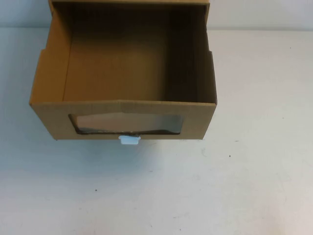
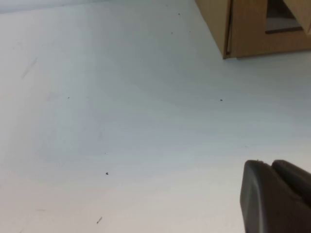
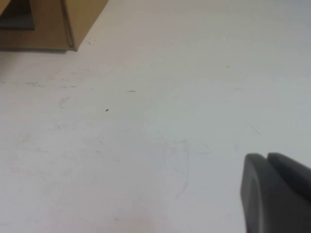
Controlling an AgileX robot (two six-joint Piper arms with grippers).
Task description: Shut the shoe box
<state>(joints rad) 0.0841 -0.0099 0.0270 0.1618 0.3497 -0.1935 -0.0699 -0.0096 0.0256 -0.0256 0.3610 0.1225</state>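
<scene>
The shoe box (image 1: pixel 122 105) is a brown cardboard drawer, pulled out toward me and empty inside. Its front has a clear window (image 1: pixel 127 123) and a small white pull tab (image 1: pixel 129 140) below it. A front corner of the box shows in the left wrist view (image 2: pixel 252 29) and in the right wrist view (image 3: pixel 48 24). My left gripper (image 2: pixel 269 165) is shut and empty, low over the table, well short of the box. My right gripper (image 3: pixel 266 158) is shut and empty, also apart from the box. Neither arm shows in the high view.
The white table (image 1: pixel 195 186) spreads in front of the box and to both sides, with a few small dark specks. The outer sleeve's top edge (image 1: pixel 127 2) sits at the far side.
</scene>
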